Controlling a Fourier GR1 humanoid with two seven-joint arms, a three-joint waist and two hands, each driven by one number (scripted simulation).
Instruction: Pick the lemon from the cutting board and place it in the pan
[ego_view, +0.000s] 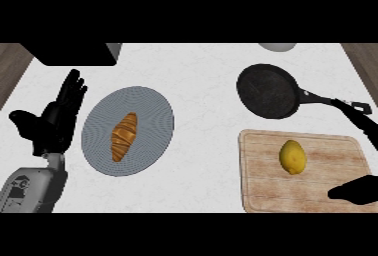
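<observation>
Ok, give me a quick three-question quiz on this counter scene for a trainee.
1. True or false: the lemon lies in the pan.
2. What lies on the plate? A) croissant B) lemon C) nothing
3. Which hand rests open, fingers up, beside the plate?

Key:
1. False, it lies on the cutting board.
2. A, the croissant.
3. The left hand; only a dark part of the right hand shows at the board's right edge.
</observation>
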